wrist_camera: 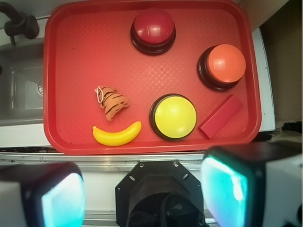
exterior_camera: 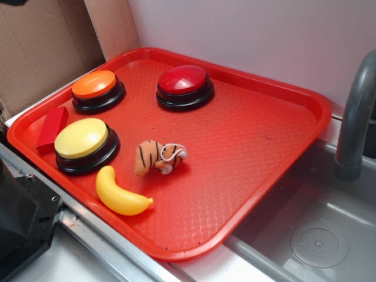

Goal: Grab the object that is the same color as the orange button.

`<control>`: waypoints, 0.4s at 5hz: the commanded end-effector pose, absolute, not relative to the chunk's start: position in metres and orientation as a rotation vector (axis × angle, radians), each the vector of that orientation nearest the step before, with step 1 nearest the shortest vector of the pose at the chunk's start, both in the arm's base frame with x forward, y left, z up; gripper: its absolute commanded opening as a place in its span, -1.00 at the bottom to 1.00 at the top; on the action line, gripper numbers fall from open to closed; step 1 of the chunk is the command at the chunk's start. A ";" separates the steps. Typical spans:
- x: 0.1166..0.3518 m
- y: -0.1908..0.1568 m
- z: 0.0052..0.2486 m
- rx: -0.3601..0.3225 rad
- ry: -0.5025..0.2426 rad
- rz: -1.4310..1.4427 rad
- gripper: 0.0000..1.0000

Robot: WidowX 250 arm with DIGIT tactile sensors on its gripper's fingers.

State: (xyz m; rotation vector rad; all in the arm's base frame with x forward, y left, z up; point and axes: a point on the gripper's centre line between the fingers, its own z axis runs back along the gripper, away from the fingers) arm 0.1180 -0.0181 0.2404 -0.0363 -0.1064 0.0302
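A big red tray (exterior_camera: 282,147) sits on a counter, partly over a grey sink (exterior_camera: 317,241) with a grey tap (exterior_camera: 355,111). Brown cardboard (exterior_camera: 41,47) stands behind it. The little tiger toy (wrist_camera: 112,101) lies on the tray, near the banana (wrist_camera: 117,135) and the yellow button (wrist_camera: 174,116). The orange button (wrist_camera: 225,65) is near the tray's edge. The gripper (wrist_camera: 142,194) hangs above the counter edge, fingers (wrist_camera: 227,184) wide apart, holding nothing.

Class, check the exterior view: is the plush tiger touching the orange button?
No, the plush tiger lies apart from the orange button, nearer the banana.
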 end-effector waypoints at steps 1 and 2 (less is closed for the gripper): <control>0.118 -0.018 0.240 -0.036 -0.106 0.030 1.00; 0.138 -0.033 0.228 -0.011 -0.133 -0.107 1.00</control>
